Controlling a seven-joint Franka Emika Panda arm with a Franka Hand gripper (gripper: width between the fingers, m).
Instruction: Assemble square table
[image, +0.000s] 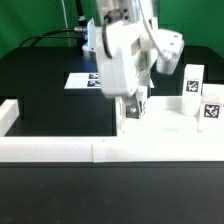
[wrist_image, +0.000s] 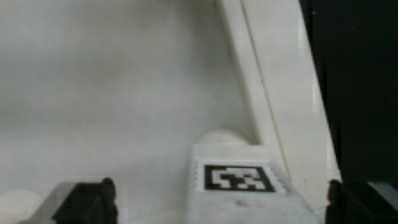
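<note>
My gripper hangs over the near-left corner of the white square tabletop, which lies at the exterior view's right. In the wrist view the gripper is open. Both dark fingers stand well clear of a white leg that carries a black-and-white tag. That leg sits between them at the raised edge of the tabletop, and nothing is gripping it. Two more tagged legs stand upright at the far right.
A long low white border wall runs along the front and turns up at the exterior view's left. The marker board lies flat on the black table behind the arm. Cables trail at the back left.
</note>
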